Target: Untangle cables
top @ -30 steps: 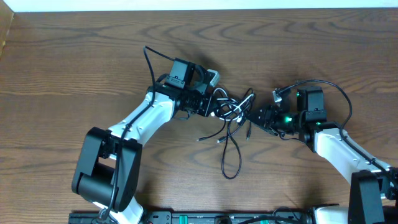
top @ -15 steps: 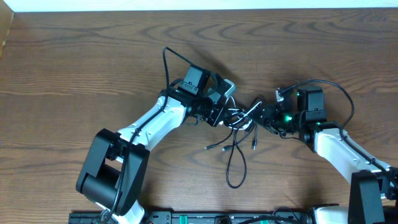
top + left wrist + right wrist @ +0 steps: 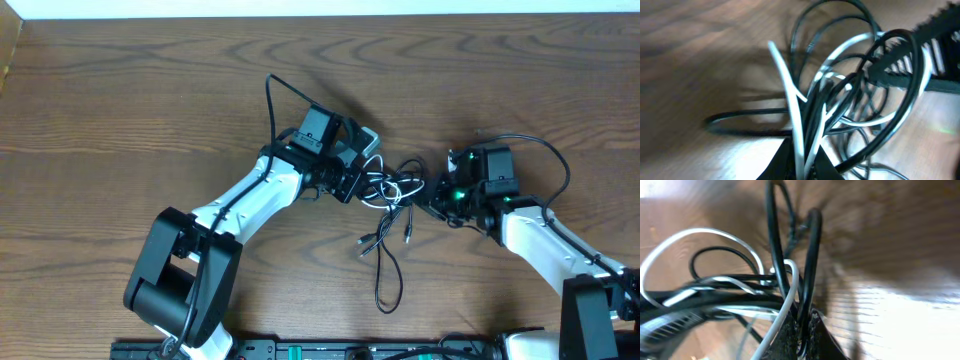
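A tangle of cables (image 3: 392, 185) hangs between my two grippers at the table's middle. The black cable (image 3: 388, 285) drops from it in a long loop toward the front, with small plug ends (image 3: 366, 243) lying beside it. The white cable (image 3: 405, 182) curls inside the knot. My left gripper (image 3: 357, 182) is shut on white and black strands (image 3: 790, 100), which rise from its jaws (image 3: 802, 162). From the right, my right gripper (image 3: 430, 196) is shut on a black strand (image 3: 771, 240); the white cable (image 3: 705, 232) slides past the outside of its left finger (image 3: 787, 335).
Brown wooden table (image 3: 120, 120). Thick black arm wires arch above the left wrist (image 3: 272, 100) and the right wrist (image 3: 545, 155). The arm bases and a black rail (image 3: 330, 350) line the front edge. A pale strip (image 3: 300, 8) marks the far edge.
The right gripper has shut on a black strand. The left arm carried the tangle rightward toward it, and the hanging black loop slid right and toward the front.
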Robot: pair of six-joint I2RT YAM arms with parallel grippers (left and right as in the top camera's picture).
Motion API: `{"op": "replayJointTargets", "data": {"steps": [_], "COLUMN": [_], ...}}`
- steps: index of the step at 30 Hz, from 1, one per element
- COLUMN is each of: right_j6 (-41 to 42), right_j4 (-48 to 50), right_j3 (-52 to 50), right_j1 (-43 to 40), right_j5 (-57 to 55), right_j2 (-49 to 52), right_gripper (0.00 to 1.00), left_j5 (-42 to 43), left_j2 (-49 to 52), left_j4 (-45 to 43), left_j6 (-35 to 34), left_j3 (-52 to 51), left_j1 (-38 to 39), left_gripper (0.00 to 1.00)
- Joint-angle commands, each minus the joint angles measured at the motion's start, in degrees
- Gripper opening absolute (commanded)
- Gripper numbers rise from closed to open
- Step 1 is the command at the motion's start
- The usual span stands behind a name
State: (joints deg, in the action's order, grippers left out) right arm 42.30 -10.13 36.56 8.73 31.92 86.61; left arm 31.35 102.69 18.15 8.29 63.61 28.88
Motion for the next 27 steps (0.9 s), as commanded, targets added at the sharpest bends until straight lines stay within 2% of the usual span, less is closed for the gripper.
{"op": "replayJointTargets", "data": {"steps": [1, 7, 17, 23, 27], "right_j6": [-0.1, -0.1, -0.1, -0.1, -0.2], "right_j4": [-1.6, -4.4, -11.0, -14.2, -15.0], "right_j3": [-0.2, -0.2, -0.2, -0.2, -0.2], "right_j1": [0.5, 0.5, 0.4, -0.9, -2.4], "right_j5": [-7.6, -13.7, -24.3, -27.9, -28.2], "right_j2": [0.0, 0.0, 0.0, 0.0, 0.0], "right_gripper": [0.01, 0.01, 0.01, 0.01, 0.01], "left_j5": [-10.1, -25.2, -27.8, -38.6, -39.5], "left_j2": [0.7, 0.7, 0.7, 0.7, 0.7], "left_j4": [-0.5, -0.5, -0.2, 1.5, 2.5], "left_j6": [-4.3, -11.5, -12.2, -19.4, -23.8], "left_j3": [0.4, 0.4, 0.4, 0.4, 0.4], "left_j1": [-0.2, -0.2, -0.3, -0.9, -2.7], "left_gripper": [0.08, 0.07, 0.07, 0.07, 0.08]}}
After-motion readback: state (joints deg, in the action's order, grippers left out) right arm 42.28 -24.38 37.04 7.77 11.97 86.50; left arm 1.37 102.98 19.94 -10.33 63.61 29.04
